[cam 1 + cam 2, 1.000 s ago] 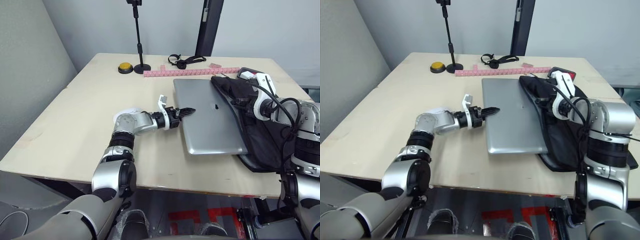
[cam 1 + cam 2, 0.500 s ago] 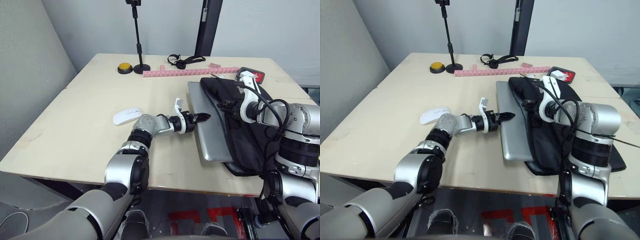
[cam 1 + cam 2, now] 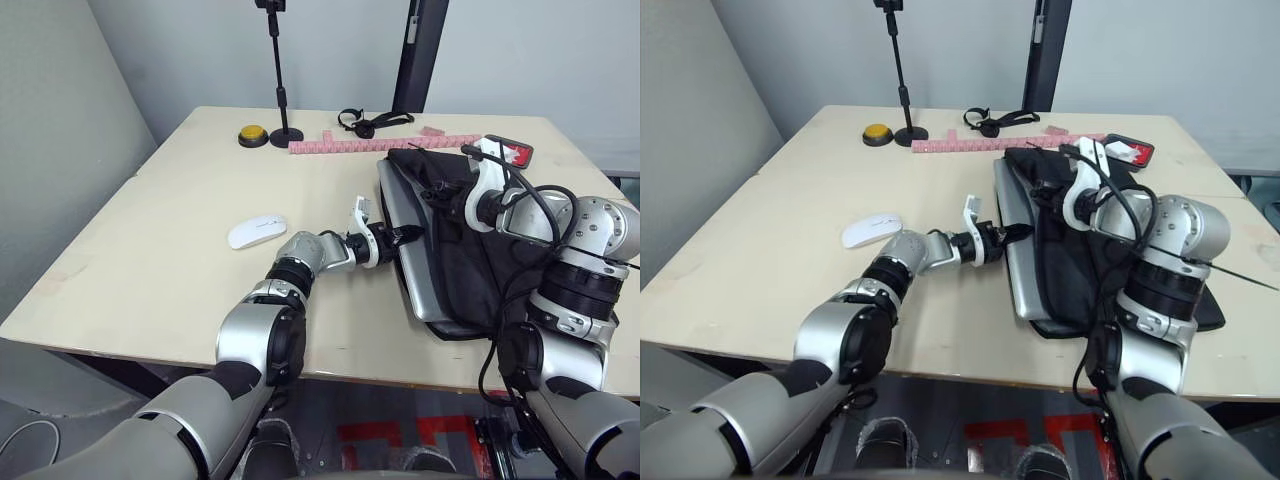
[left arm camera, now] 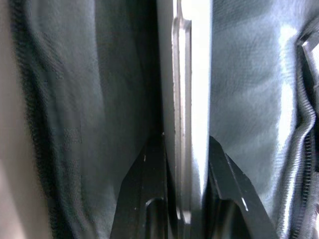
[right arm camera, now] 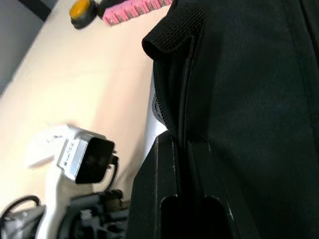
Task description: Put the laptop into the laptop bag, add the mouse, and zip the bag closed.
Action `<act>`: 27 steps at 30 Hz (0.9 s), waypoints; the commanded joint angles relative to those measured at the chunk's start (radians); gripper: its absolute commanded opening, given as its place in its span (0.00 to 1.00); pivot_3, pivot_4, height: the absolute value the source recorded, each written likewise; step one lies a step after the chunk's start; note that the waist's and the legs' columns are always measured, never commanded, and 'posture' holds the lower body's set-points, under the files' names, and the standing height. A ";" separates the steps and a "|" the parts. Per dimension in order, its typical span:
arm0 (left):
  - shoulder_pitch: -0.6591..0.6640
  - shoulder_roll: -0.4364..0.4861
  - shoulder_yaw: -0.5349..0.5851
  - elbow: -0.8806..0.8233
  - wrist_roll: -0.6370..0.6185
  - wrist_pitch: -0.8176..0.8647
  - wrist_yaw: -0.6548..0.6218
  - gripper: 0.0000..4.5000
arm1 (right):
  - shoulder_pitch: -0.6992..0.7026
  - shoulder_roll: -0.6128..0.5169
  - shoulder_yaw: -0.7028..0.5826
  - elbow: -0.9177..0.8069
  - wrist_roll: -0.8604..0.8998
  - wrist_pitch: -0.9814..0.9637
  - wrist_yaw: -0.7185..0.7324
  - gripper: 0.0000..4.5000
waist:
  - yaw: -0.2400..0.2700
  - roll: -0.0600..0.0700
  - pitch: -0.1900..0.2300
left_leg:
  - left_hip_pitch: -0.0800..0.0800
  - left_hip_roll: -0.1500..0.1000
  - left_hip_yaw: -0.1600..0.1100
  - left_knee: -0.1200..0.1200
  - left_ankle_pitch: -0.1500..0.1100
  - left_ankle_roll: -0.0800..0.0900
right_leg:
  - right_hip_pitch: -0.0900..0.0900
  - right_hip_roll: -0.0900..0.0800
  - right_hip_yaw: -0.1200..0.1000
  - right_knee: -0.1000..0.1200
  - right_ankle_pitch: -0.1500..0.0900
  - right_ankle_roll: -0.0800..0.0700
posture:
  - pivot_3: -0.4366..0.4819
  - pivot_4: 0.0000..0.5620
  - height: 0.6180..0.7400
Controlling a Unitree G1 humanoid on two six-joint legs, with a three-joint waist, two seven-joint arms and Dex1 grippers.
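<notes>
- Laptop (image 3: pixel 418 280) — silver-grey, lying flat at the table's right side, most of it covered by the black laptop bag (image 3: pixel 480 250); a strip along its left edge and its near left corner remain exposed.
- Left gripper (image 3: pixel 403 237) — reaches in from the left at the laptop's exposed edge; in the left wrist view its two black fingers (image 4: pixel 144 184) are clamped on the thin metal edge of the laptop, with bag fabric on both sides.
- Right gripper (image 3: pixel 1058 192) — at the bag's upper flap near its left rim; in the right wrist view its fingers (image 5: pixel 154 184) are pinched together on a fold of the black fabric, holding the flap over the laptop.
- Mouse (image 3: pixel 257 231) — white, flat, on bare table (image 3: pixel 150 250) to the left of the left forearm, well apart from the bag.
- Far edge of the table — a pink ruler-like strip (image 3: pixel 380 144), a yellow button (image 3: pixel 251 134), a black stand base (image 3: pixel 286 134), a black strap (image 3: pixel 365 122), and a red-and-black device (image 3: pixel 510 150) just beyond the bag.
</notes>
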State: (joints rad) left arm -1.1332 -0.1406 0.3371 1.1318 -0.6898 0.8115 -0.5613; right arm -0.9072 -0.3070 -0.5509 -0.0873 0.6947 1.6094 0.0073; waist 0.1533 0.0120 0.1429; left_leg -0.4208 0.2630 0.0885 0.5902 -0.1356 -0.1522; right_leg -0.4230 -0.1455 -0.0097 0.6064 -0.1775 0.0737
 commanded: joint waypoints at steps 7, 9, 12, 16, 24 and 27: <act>-0.092 -0.086 0.072 0.036 -0.032 -0.017 -0.027 0.05 | -0.030 -0.051 0.004 0.035 0.262 0.005 -0.162 0.01 | 0.000 0.000 0.000 | 0.000 0.000 0.000 0.000 0.000 0.000 | 0.000 0.000 0.000 0.000 0.000 0.001 | 0.48 0.27 1.00; -0.097 -0.089 0.093 0.050 -0.040 -0.013 -0.015 0.05 | -0.025 -0.055 0.012 0.042 0.303 0.005 -0.187 0.01 | 0.000 0.000 0.000 | 0.000 0.000 0.000 0.000 0.000 0.000 | 0.000 0.000 0.000 0.000 0.001 0.002 | 0.48 0.27 1.00; -0.105 -0.103 0.116 0.071 -0.041 -0.024 -0.003 0.05 | -0.032 -0.048 0.008 0.056 0.366 0.005 -0.235 0.01 | 0.000 0.000 0.000 | 0.000 0.000 0.000 0.000 0.000 0.000 | 0.000 0.000 0.000 0.000 0.001 0.002 | 0.48 0.27 1.00; -0.112 -0.113 0.132 0.086 -0.034 -0.039 0.008 0.05 | -0.029 -0.057 0.010 0.073 0.436 0.005 -0.294 0.01 | 0.001 0.000 0.000 | 0.000 0.000 0.000 0.000 0.000 0.000 | 0.000 0.000 0.000 0.000 0.001 0.003 | 0.48 0.27 1.00; -0.114 -0.169 0.077 0.092 0.044 -0.169 0.056 0.05 | -0.042 -0.069 0.005 0.105 0.516 0.005 -0.380 0.01 | 0.001 0.000 0.000 | 0.000 0.000 0.000 0.000 0.000 -0.001 | 0.000 0.000 0.000 -0.001 0.003 0.006 | 0.48 0.27 1.00; -0.103 -0.180 0.053 0.090 0.065 -0.187 0.054 0.05 | -0.044 -0.079 0.004 0.116 0.530 0.005 -0.397 0.01 | 0.001 0.000 0.000 | 0.000 0.000 0.000 0.000 0.001 -0.001 | 0.000 0.000 0.000 -0.001 0.003 0.007 | 0.48 0.27 1.00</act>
State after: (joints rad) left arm -1.1855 -0.1555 0.4118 1.2619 -0.6552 0.6942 -0.5110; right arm -0.9181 -0.3653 -0.5342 0.0341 1.1950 1.6094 -0.3769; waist 0.1543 0.0121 0.1429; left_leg -0.4211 0.2630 0.0886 0.5904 -0.1347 -0.1536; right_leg -0.4230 -0.1457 -0.0094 0.6057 -0.1739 0.0816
